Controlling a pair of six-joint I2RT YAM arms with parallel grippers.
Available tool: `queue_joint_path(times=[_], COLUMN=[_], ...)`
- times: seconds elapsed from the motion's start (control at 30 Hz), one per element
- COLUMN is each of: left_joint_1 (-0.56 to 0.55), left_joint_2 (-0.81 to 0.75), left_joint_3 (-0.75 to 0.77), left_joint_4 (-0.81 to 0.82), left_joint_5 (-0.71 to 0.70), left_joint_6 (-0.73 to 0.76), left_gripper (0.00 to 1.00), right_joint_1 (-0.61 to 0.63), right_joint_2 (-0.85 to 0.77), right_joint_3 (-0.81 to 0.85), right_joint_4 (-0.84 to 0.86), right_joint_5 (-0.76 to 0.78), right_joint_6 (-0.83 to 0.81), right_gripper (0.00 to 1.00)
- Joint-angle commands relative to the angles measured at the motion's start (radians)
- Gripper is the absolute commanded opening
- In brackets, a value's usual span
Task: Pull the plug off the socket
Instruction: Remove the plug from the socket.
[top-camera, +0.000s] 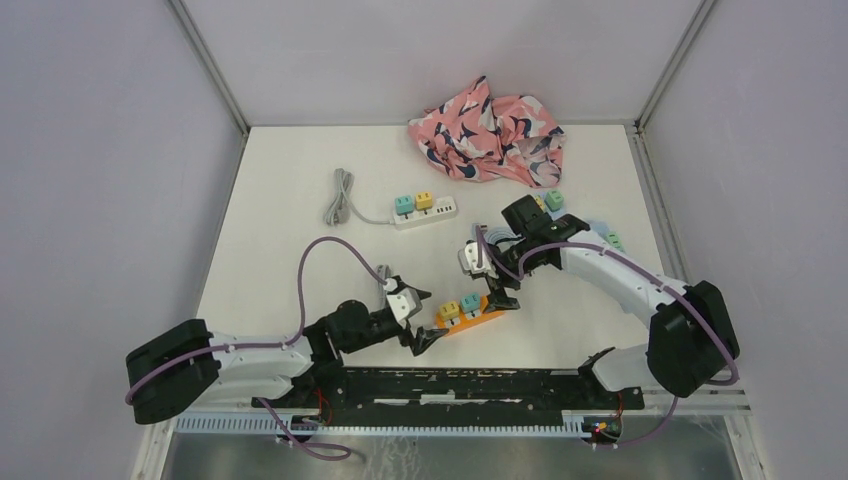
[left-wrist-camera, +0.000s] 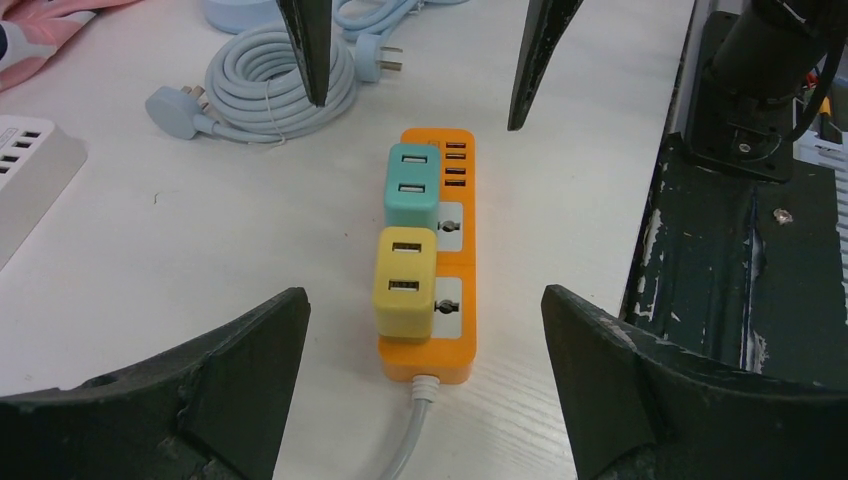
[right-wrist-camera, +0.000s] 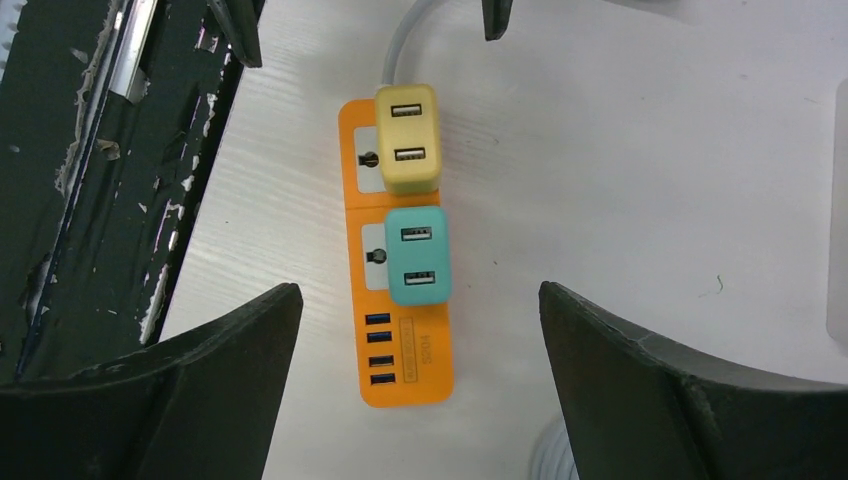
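Table (top-camera: 300, 250): white top that carries everything – both strips lie flat on it, which is why I come at them from above.
Pink cloth (top-camera: 490, 130): crumpled at the far edge, well apart from my work, so it matters little.
My left gripper (top-camera: 434, 316): jaws wide apart, nothing between them. It hangs over the cable end of the orange strip with a finger on each side, I judge so that it can pin the strip down or take the nearer plug.
My right gripper (top-camera: 502, 298): also spread wide and holding nothing, over the opposite end of the same strip. The two face each other because a one-handed pull would probably lift the whole strip.
White power strip (top-camera: 425, 212): mid-table with two plugs of its own and a bundled cord (top-camera: 340, 197) beside it. Neither arm is near it.
Orange power strip (left-wrist-camera: 452, 350): near the front edge between my grippers, its cable running out toward the left one.
Yellow plug (left-wrist-camera: 405, 285): fully seated in the socket next to the cable – the task's thing, or one of two.
Teal plug (left-wrist-camera: 412, 185): seated in the next socket, just beside the yellow one.
USB ports (right-wrist-camera: 380, 348): a row of four at the strip's far end, all empty.
Progress: neither plug is pulled or touched, so gripping comes next, as I judge it.
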Motion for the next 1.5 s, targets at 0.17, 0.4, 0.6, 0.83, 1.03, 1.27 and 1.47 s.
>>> queue_joint_path(times=[0.17,0.4,0.6,0.83,1.03,1.27,1.47], left_joint_1=[-0.001,0.000,0.015,0.096,0.108,0.108,0.108], left_joint_2=[0.026,0.080,0.157,0.282,0.386,0.453,0.479], left_joint_3=[-0.018,-0.013,0.000,0.046,0.099,0.131,0.146], left_joint_4=[0.141,0.166,0.219,0.281,0.324,0.330,0.288], left_joint_5=[0.005,0.007,-0.016,0.094,0.143,0.141,0.133], left_joint_6=[0.027,0.017,0.022,0.000,-0.032,-0.050,-0.029], left_gripper=[0.93,0.88,0.78,0.71,0.71,0.63,0.28], right_joint_1=[0.049,0.070,0.106,0.155,0.164,0.164,0.163], right_joint_2=[0.044,0.085,0.122,0.116,0.117,0.122,0.123], right_joint_3=[0.004,0.017,0.018,-0.013,-0.022,-0.014,-0.006], right_joint_4=[0.020,0.044,0.108,0.144,0.149,0.132,0.124], right_joint_5=[0.047,0.112,0.183,0.209,0.217,0.212,0.205], right_joint_6=[0.014,0.072,0.129,0.086,0.075,0.075,0.090], right_gripper=[0.92,0.86,0.73,0.44,0.22,0.17,0.10])
